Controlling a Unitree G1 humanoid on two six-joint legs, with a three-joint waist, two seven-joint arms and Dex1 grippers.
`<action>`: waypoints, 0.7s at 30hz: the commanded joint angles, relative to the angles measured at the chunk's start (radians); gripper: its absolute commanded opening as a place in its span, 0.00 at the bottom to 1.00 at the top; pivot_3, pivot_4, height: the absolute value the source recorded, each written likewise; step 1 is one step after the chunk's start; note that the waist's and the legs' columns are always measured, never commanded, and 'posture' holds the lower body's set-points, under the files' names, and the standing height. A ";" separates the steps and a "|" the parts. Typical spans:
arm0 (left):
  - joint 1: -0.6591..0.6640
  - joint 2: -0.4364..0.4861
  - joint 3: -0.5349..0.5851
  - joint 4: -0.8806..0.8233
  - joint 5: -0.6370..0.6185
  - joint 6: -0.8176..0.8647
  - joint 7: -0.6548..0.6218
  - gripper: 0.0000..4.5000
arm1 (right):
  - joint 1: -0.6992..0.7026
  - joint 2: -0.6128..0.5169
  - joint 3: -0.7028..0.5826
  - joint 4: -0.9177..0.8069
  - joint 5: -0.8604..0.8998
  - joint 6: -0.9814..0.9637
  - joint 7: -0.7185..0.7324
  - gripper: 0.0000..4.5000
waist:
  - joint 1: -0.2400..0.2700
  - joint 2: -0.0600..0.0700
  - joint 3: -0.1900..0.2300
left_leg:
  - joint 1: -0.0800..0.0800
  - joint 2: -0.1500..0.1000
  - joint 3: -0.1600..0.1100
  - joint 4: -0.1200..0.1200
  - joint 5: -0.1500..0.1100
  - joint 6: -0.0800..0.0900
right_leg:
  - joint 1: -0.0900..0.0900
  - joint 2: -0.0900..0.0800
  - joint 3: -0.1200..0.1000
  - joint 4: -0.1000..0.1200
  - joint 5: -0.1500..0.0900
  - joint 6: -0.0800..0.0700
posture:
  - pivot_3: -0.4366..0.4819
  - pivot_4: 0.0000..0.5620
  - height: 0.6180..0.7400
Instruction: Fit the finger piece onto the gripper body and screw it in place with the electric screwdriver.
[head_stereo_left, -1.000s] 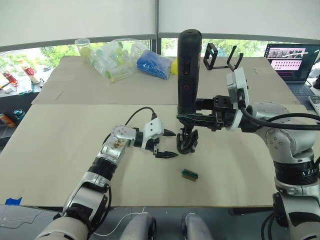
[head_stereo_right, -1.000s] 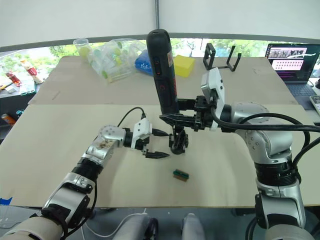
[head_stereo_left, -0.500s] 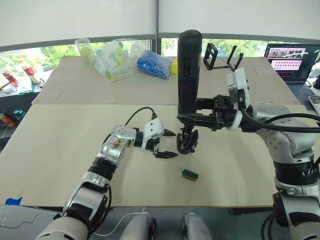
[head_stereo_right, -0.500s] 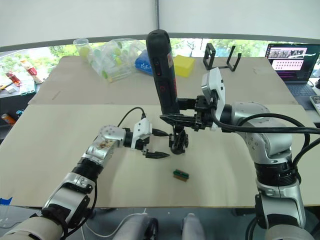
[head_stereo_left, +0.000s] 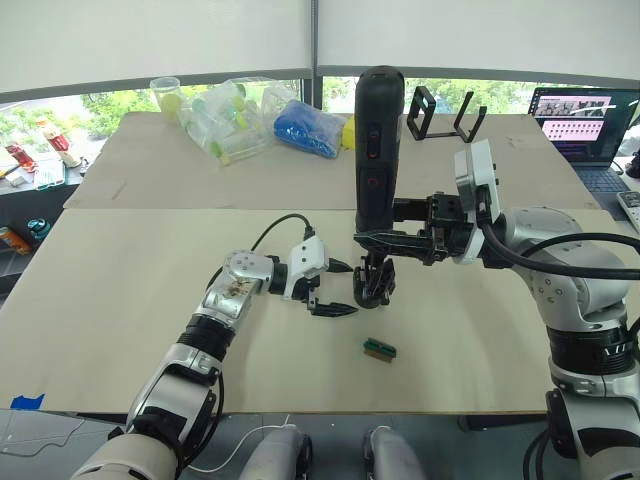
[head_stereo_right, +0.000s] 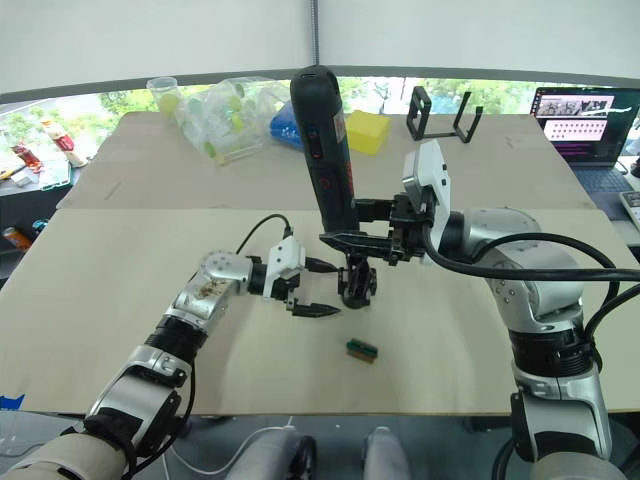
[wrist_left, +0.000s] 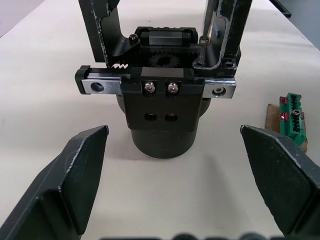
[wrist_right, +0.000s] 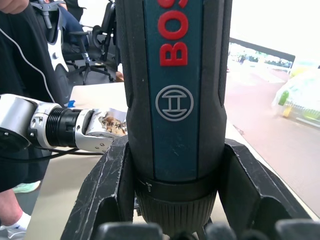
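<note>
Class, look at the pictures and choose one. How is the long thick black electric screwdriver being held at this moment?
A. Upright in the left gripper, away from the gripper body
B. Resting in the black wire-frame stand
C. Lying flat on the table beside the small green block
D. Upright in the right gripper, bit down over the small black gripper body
D: the right gripper is shut on the long thick black electric screwdriver, which stands upright directly above the small black gripper body.

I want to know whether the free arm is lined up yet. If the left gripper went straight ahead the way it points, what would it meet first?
Most likely the small black gripper body: it stands centred between the open left gripper fingers, with bare table between.
</note>
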 joint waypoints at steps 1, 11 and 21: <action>-0.012 -0.005 0.005 -0.011 -0.003 -0.028 0.001 1.00 | -0.008 0.005 -0.028 -0.031 0.001 -0.040 -0.006 0.43 | 0.000 0.000 0.000 | 0.000 0.000 0.000 0.000 0.000 0.000 | 0.000 0.000 0.000 0.000 0.000 0.000 | 0.48 0.27 1.00; -0.014 -0.006 0.006 -0.007 -0.002 -0.028 0.003 1.00 | -0.004 0.002 -0.023 -0.028 0.000 -0.038 -0.001 0.43 | 0.000 0.000 0.000 | 0.000 0.000 0.000 0.000 0.000 0.000 | 0.000 0.000 0.000 0.000 0.000 0.000 | 0.48 0.27 1.00; -0.019 -0.017 0.004 0.017 0.004 -0.040 0.015 1.00 | 0.051 0.009 -0.037 -0.065 0.012 -0.032 -0.034 0.43 | 0.002 0.000 0.000 | 0.000 0.000 0.000 0.001 0.000 0.000 | 0.001 0.000 0.000 0.000 0.000 0.000 | 0.48 0.27 1.00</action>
